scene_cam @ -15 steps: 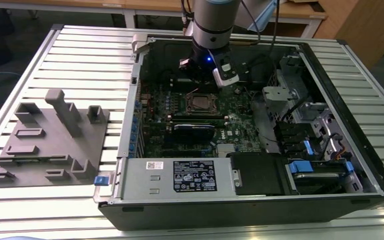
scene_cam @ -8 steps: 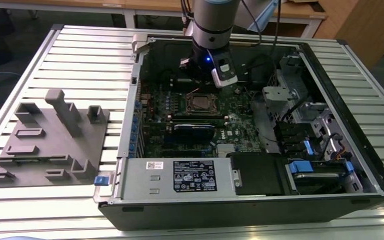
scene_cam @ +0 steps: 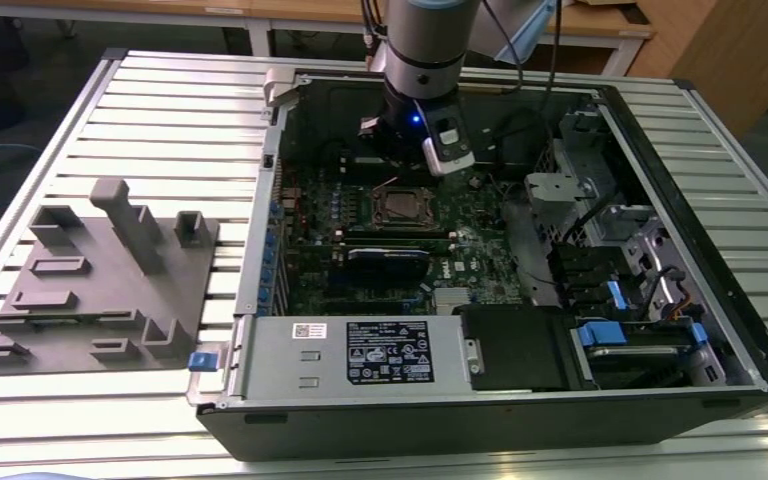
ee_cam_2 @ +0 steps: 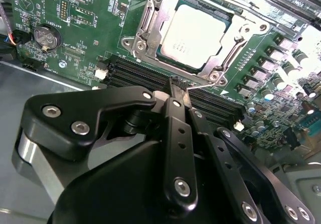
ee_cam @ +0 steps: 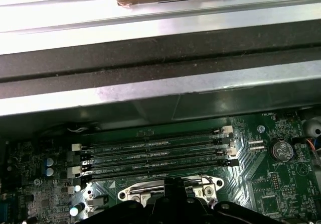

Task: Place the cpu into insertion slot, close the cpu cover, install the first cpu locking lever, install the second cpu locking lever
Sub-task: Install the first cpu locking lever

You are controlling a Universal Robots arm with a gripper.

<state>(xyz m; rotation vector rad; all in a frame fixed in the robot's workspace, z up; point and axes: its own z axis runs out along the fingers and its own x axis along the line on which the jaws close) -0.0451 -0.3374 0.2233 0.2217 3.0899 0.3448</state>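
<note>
Black pincer [ee_cam_2: 178, 86] linkage fills the near part of the second wrist view; its two fingers meet at the tips, clenched, w/ nothing seen btwn them. Tips hang just over the edge of the memory slots [ee_cam_2: 125, 72], right beside the socket area.

Just past the tips lies the cpu [ee_cam_2: 193, 33]: dull silver square, seated flat in the insertion slot [scene_cam: 398, 205] on the green motherboard [ee_cam_2: 85, 13]. Silver cpu cover [ee_cam_2: 146, 24] frames the chip on all sides, w/ the chip top showing through its window; it looks to lie down flat, screws at the corners. Pincer isn't touching the cpu. A coin battery [ee_cam_2: 44, 35] sits on the board well apart from the socket.

Exterior view: arm [scene_cam: 424, 40] reaches down into the open PC case [scene_cam: 491, 425], its wrist above the far side of the board, the socket just below it. A power supply [scene_cam: 384, 350] w/ a label sits along the near wall of the case. The case rests on a slatted metal desk [scene_cam: 157, 110]; a grey fixture block [scene_cam: 91, 280] lies on the desk toward the exterior view's left, apart from the case.
</note>
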